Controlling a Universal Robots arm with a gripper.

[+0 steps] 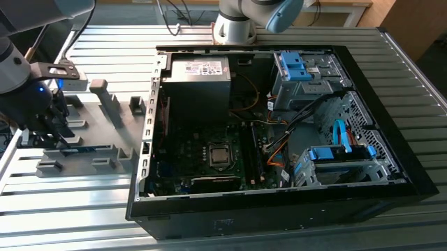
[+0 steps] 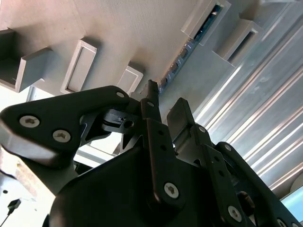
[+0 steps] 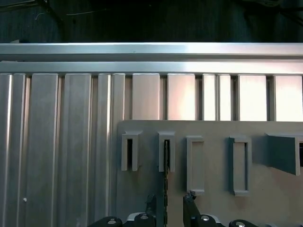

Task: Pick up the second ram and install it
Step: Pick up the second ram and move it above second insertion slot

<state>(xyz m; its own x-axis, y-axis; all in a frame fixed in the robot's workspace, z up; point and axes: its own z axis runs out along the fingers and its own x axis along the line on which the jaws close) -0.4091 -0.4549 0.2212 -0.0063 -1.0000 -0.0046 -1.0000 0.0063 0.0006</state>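
Second ram point(image 3: 166, 176), one stick, stands between gripper's point(image 3: 170, 204) two fingers point(image 3: 190, 204).

A work table point(image 1: 77, 204) of ribbed, silvery aluminium slats spreads across the exterior view, its grooves running between the exterior view's left and right and catching soft, even light in pale streaks. In the first wrist view the same slats point(image 3: 57, 142) shine warm pinkish-white near a raised edge rail point(image 3: 151, 49), with deep shadow beyond it. Past the table's far edge in the exterior view stand light wooden panels point(image 1: 412, 23) at the exterior view's right, and loose dark cables point(image 1: 175, 18) hang nearby.
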